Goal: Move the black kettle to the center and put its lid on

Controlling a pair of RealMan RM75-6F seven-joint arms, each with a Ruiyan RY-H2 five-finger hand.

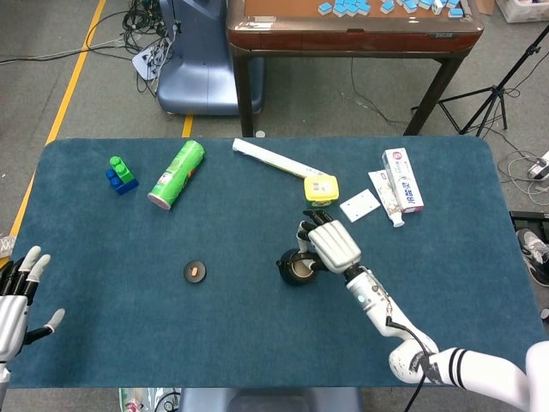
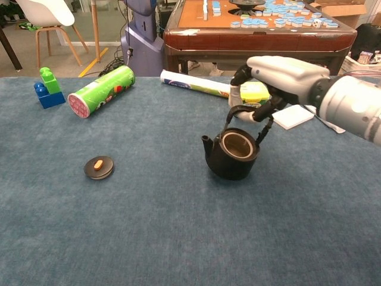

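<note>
The black kettle (image 1: 296,268) (image 2: 231,156) has no lid on and its spout points to the robot's left; it is near the middle of the blue table. My right hand (image 1: 332,245) (image 2: 280,74) grips its upright bail handle from above. Whether the kettle's base touches the cloth I cannot tell. The black lid (image 1: 196,272) (image 2: 99,167) with an orange knob lies flat on the table, well to the left of the kettle. My left hand (image 1: 15,296) is at the table's near left edge, fingers spread, holding nothing; the chest view does not show it.
A green can (image 1: 177,174) (image 2: 101,90) lies on its side at the back left beside a stack of blue and green blocks (image 1: 121,173) (image 2: 46,87). A white roll (image 1: 270,158), a yellow-green tub (image 1: 321,190) (image 2: 250,98), a white card (image 1: 359,205) and toothpaste boxes (image 1: 401,181) lie behind and right of the kettle.
</note>
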